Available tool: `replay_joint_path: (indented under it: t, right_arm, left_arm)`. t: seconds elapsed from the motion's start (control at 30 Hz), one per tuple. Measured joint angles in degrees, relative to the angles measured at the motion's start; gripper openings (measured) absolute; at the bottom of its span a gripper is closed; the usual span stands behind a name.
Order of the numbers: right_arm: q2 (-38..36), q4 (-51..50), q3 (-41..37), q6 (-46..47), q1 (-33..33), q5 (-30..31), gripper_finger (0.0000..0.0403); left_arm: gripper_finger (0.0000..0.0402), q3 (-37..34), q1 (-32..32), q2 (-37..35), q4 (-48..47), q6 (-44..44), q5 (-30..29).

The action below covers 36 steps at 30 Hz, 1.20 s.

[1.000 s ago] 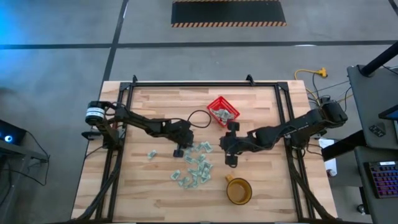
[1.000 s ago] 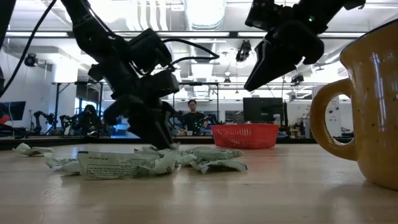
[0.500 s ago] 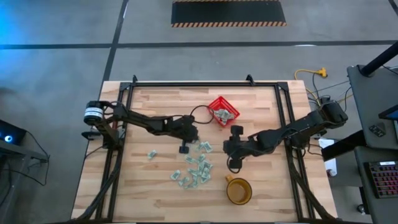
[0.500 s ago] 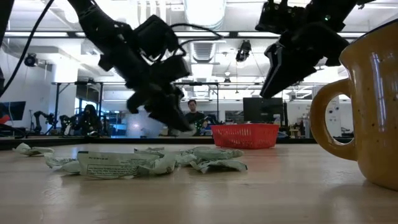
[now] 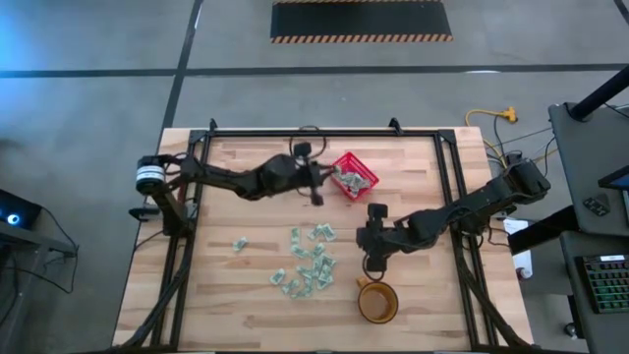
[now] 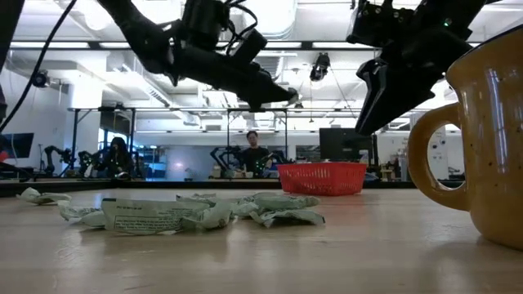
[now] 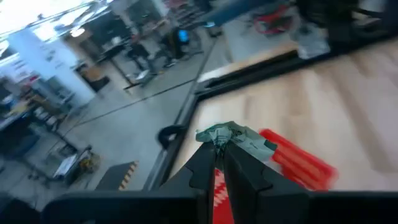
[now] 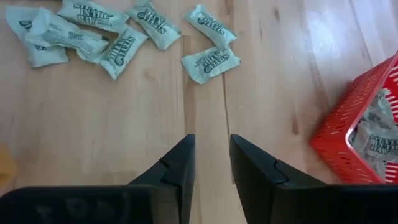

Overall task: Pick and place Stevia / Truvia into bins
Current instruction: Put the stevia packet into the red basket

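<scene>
Several pale green and white Stevia sachets point(image 5: 311, 264) lie flat in a loose heap on the wooden table, and one sachet point(image 5: 239, 243) lies apart to the left. The red basket point(image 5: 354, 176) stands near the far edge with sachets inside. My left gripper point(image 5: 316, 197) hovers just left of the basket, shut on one sachet point(image 7: 239, 138). My right gripper point(image 5: 371, 267) is open above bare wood, between the heap and the amber cup point(image 5: 377, 301). In the right wrist view its fingers point(image 8: 177, 168) point at the table, with sachets point(image 8: 211, 62) ahead. My left gripper pinches one crumpled sachet point(image 7: 231, 134) between its two fingertips point(image 7: 247, 163). The sachet is lifted clear of the table and sticks out beyond the fingertips. Which edge of the sachet the fingers have does not show.
The amber cup point(image 6: 482, 135) stands near the table's near edge, right below my right gripper point(image 6: 377, 110). A black frame point(image 5: 314, 132) rims the table. Bare wood lies left of the heap. A person point(image 6: 255, 153) sits far back in the room.
My left gripper has risen from the left side of the heap and swung toward the far edge and the red basket, carrying a sachet lifted clear. My right gripper has drifted slightly toward the near edge and the cup.
</scene>
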Motion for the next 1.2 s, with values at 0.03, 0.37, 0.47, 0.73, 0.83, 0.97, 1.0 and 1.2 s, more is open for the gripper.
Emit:
replay_joint_path:
  t: [0.03,0.37,0.47,0.73,0.83,0.97,1.0,1.2]
  right_arm:
    - [0.0,0.0,-0.1,-0.1,0.0,0.0,0.0088]
    - [0.0,0.0,-0.4,-1.4,0.0,0.0,0.0077]
    - [0.0,0.1,-0.4,-1.4,0.0,0.0,0.0074]
    - [0.0,0.1,-0.6,-1.4,0.0,0.0,0.0075]
    - [0.0,0.2,-1.0,-1.4,0.0,0.0,0.0078]
    - [0.0,0.4,-1.7,-1.3,0.0,0.1,0.008]
    - [0.0,0.6,-1.9,-1.4,0.0,0.1,0.0079]
    - [0.0,2.4,-2.3,-1.8,0.0,0.2,0.0071]
  left_arm:
    - [0.0012,0.6,0.8,0.5,0.1,-1.3,0.0]
    - [0.0012,10.3,4.3,10.9,-9.0,-13.2,0.4]
    - [0.0012,14.9,4.4,13.9,-15.6,-14.2,0.4]
    - [0.0047,22.8,4.7,16.6,-26.3,-13.9,0.1]
    - [0.0081,22.9,4.7,16.2,-26.8,-13.0,0.1]
    - [0.012,22.9,4.7,15.5,-26.4,-12.9,0.1]
    - [0.0127,22.9,4.7,15.4,-26.6,-13.0,0.1]
    - [0.0144,23.0,3.8,11.8,-39.5,-13.1,0.2]
